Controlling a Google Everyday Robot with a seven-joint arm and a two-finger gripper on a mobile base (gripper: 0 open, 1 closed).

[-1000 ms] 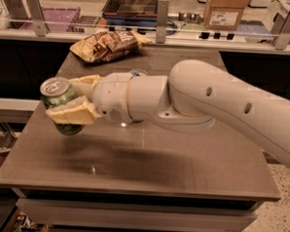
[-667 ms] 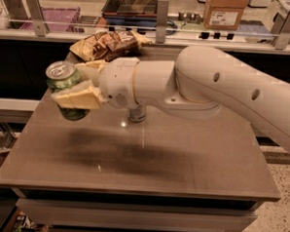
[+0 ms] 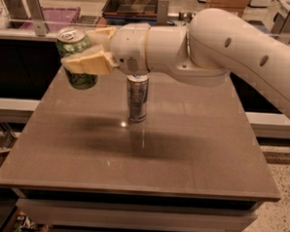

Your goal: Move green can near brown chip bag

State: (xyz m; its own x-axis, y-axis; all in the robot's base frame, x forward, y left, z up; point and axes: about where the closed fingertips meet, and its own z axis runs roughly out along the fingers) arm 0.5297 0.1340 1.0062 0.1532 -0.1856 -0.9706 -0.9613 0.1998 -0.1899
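Claw [image 3: 80, 50] is clamped on the green can [image 3: 76, 60], one finger across the front of the label, the other behind. The can is upright, in the air over the table's [image 3: 191, 154] far-left corner, well clear of the top. Chip bag not in view. The arm [image 3: 221, 49] covers most of the far edge, so it's probably behind that, but that's a guess.

Risks from here:
- Slim silver can [image 3: 137, 99] stands upright mid-table right under the wrist, its top touching or nearly touching the housing; can't tell which. Any drop or sideways sweep of the arm could tip it. It's tall and narrow, so it'd go over easily and roll.
- Target is hidden by the arm itself. Setting down blind could land the can on the bag's edge, where it'd sit crooked and fall.
- Can looks close to the table's left edge. Released here, it could go off the side.
- Grip sits around the middle of the can with the lower part hanging free, so a hard stop could slip it.

Containers: the green can's pull-tab looks flat and unopened, so a spill is unlikely. Slim can's top is hidden. On the back counter are a purple crate [image 3: 53, 14] and a dark tray [image 3: 136, 3]; can't tell what's in either.
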